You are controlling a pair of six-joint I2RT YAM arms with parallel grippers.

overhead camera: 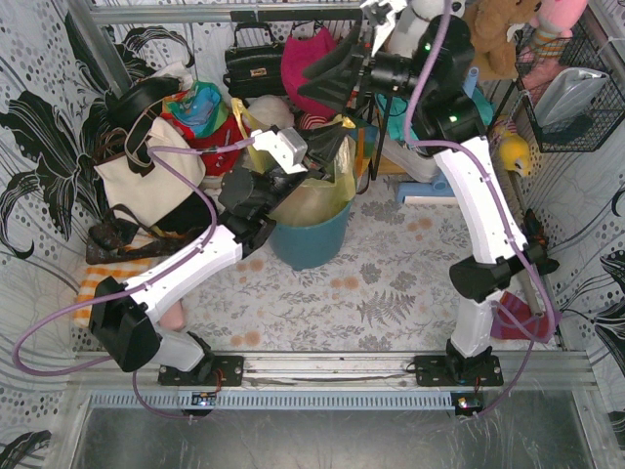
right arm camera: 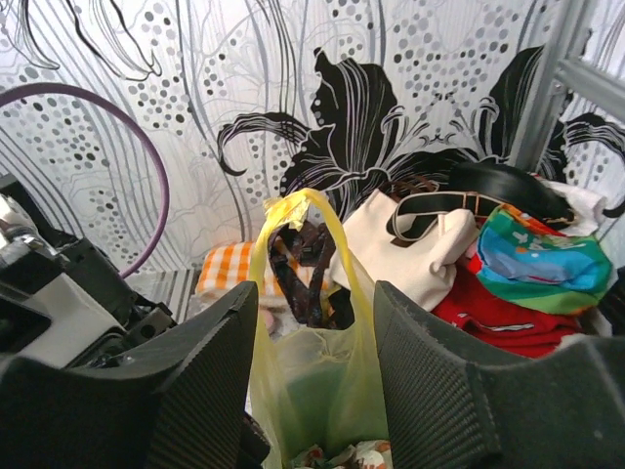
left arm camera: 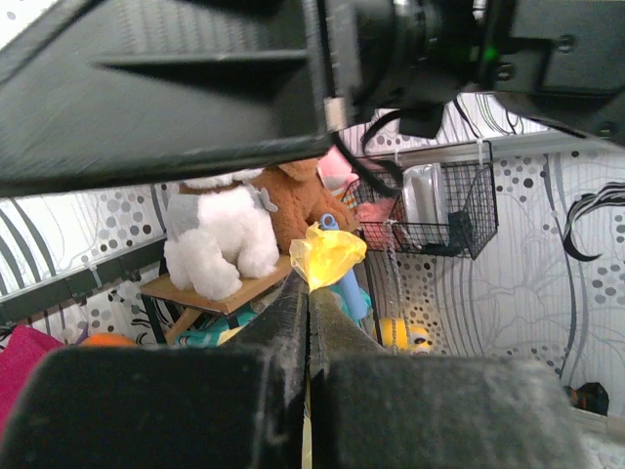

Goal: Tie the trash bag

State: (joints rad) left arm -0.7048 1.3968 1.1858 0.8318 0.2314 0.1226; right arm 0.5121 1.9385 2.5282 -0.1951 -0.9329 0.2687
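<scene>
The yellow-green trash bag (overhead camera: 314,200) sits in a teal round bin (overhead camera: 311,249) at mid table. My left gripper (overhead camera: 332,142) is shut on one bag handle and holds it up. In the left wrist view a tuft of yellow plastic (left arm camera: 327,256) sticks out past the shut gripper (left arm camera: 310,285). My right gripper (overhead camera: 320,76) is open, high above the bag. In the right wrist view the bag's other handle loop (right arm camera: 296,210) stands upright between and beyond the open gripper (right arm camera: 314,313), untouched. Crumpled paper shows at the bag's bottom (right arm camera: 337,457).
A cream tote bag with black straps (overhead camera: 146,176) and piled clothes (overhead camera: 200,122) lie at the left. A black handbag (overhead camera: 256,61) and plush toys (overhead camera: 498,39) are at the back. A wire basket (overhead camera: 571,98) hangs at the right. An orange checked cloth (overhead camera: 98,278) lies near left.
</scene>
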